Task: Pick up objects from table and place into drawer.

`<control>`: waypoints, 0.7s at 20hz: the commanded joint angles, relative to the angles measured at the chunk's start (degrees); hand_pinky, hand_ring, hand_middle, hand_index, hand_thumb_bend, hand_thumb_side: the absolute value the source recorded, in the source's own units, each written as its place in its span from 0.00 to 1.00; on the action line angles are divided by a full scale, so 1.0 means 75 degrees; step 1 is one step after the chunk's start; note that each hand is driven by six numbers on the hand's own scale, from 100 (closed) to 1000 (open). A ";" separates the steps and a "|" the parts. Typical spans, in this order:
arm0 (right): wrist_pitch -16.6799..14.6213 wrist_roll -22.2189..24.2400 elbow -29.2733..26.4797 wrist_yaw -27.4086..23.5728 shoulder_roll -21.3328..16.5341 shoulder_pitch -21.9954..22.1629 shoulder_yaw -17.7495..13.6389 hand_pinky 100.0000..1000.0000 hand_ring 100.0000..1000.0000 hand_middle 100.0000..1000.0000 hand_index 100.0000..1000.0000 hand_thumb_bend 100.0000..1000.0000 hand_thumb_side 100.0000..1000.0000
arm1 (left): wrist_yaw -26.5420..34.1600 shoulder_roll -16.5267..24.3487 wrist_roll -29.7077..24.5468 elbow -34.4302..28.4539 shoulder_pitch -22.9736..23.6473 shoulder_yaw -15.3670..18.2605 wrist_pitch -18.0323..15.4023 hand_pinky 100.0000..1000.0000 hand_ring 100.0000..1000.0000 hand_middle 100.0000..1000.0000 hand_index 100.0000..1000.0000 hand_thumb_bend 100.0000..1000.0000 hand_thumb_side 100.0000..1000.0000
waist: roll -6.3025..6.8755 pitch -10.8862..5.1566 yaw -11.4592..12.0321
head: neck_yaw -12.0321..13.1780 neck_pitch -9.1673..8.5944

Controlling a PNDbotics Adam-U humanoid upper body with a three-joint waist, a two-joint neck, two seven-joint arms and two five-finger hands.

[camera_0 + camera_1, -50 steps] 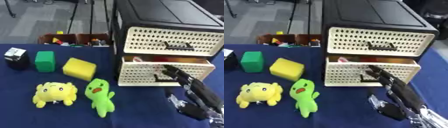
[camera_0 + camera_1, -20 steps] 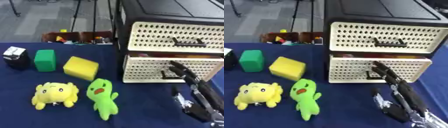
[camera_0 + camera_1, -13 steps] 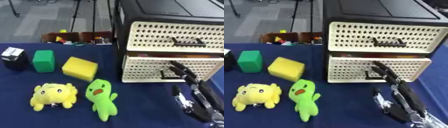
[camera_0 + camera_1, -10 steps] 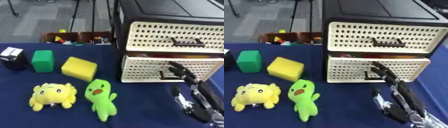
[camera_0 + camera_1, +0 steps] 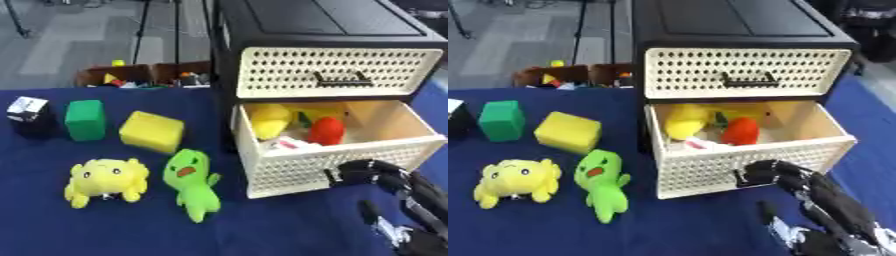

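At the right of the frame stands a black cabinet (image 5: 324,25) with two cream drawers whose fronts are plastic pierced with rows of small round holes. Its upper drawer (image 5: 332,72) is closed and carries a dark handle at its middle. Below it, the lower drawer (image 5: 337,160) is pulled out toward the viewer, and inside lie a soft yellow toy (image 5: 269,120), a rounded red toy (image 5: 326,131), a bit of green between them and something pale with red near the front wall.

From the lower right corner the robot's right hand (image 5: 772,174) reaches up and to the left on a black, jointed forearm with silver parts showing near the bottom edge. Its dark fingers are curled over the handle on the front of the lower drawer, hooked onto it. No left hand shows in either view.

On the dark blue cloth (image 5: 52,220) at the left sit the loose things. A yellow sponge-like block (image 5: 152,131) lies near the middle, with a green cube (image 5: 86,119) just left of it and a black-and-white cube (image 5: 29,111) at the far left edge. Closer in, a fuzzy yellow plush creature (image 5: 106,181) with dark eyes sits beside a green plush duck (image 5: 193,182) with an orange beak, which lies just beside the drawer's left corner. Behind the cloth, brown boxes (image 5: 144,75) of small coloured pieces stand on the grey floor.
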 commanded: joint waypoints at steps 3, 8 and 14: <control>-0.0635 -0.0615 -0.0027 0.0603 0.0021 0.0331 -0.0028 0.66 0.76 0.82 0.85 0.00 1.00 | -0.0104 0.0187 0.0063 -0.0142 -0.0001 0.0064 0.0030 0.27 0.44 0.49 0.68 0.08 0.79 | -0.0036 -0.0347 -0.0091 | 0.0215 0.0175; -0.0391 -0.0223 -0.0027 0.0580 -0.0045 0.0370 0.0152 0.70 0.82 0.88 0.88 0.00 1.00 | -0.0114 0.0145 0.0059 -0.0142 -0.0030 0.0040 -0.0005 0.27 0.44 0.49 0.68 0.08 0.79 | -0.0096 -0.0387 0.0083 | 0.0121 0.0065; -0.0319 0.0122 -0.0027 0.0719 -0.0088 0.0232 0.0293 0.70 0.83 0.88 0.88 0.00 1.00 | -0.0095 0.0101 0.0119 -0.0142 -0.0004 0.0068 -0.0026 0.27 0.44 0.49 0.68 0.08 0.79 | -0.0118 -0.0276 0.0171 | 0.0111 -0.0188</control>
